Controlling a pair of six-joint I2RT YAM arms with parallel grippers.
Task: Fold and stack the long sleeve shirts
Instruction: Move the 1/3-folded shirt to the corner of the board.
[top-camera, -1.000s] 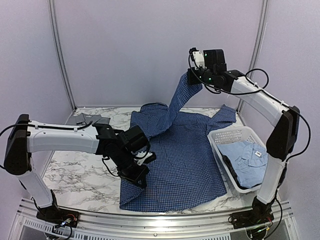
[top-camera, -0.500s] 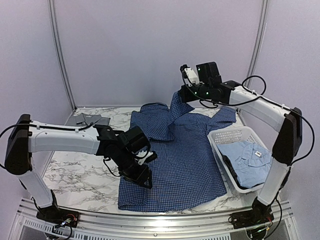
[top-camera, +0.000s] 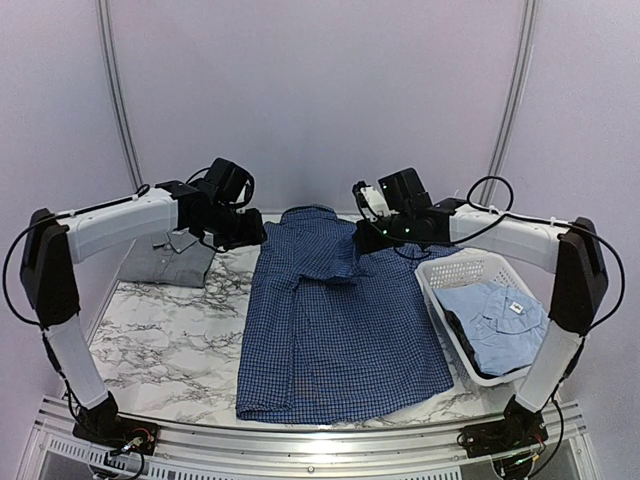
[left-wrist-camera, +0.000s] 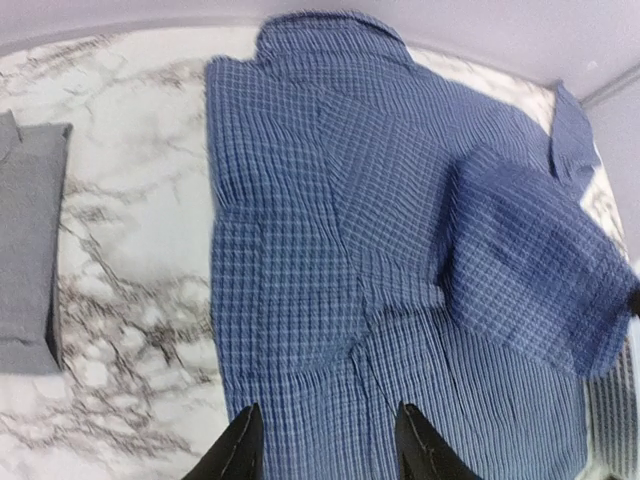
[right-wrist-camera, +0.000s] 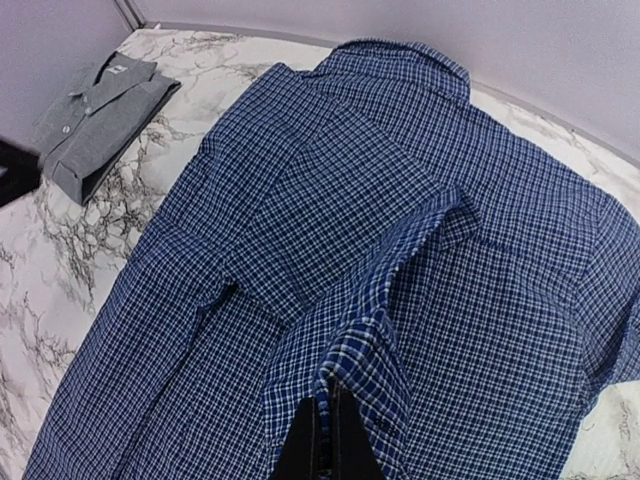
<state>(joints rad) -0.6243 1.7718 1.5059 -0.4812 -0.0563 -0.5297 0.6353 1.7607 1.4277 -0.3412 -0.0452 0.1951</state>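
Pinches sleeve of dark blue shirt (top-camera: 340, 330) with right gripper (right-wrist-camera: 322, 440), shut tight. Holds left gripper (left-wrist-camera: 325, 455) partly open, empty, above shirt. Left of shirt: grey shirt (right-wrist-camera: 95, 125), folded.

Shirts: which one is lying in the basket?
The light blue shirt; the checked dark blue shirt lies spread on the table, the grey shirt folded beside it.
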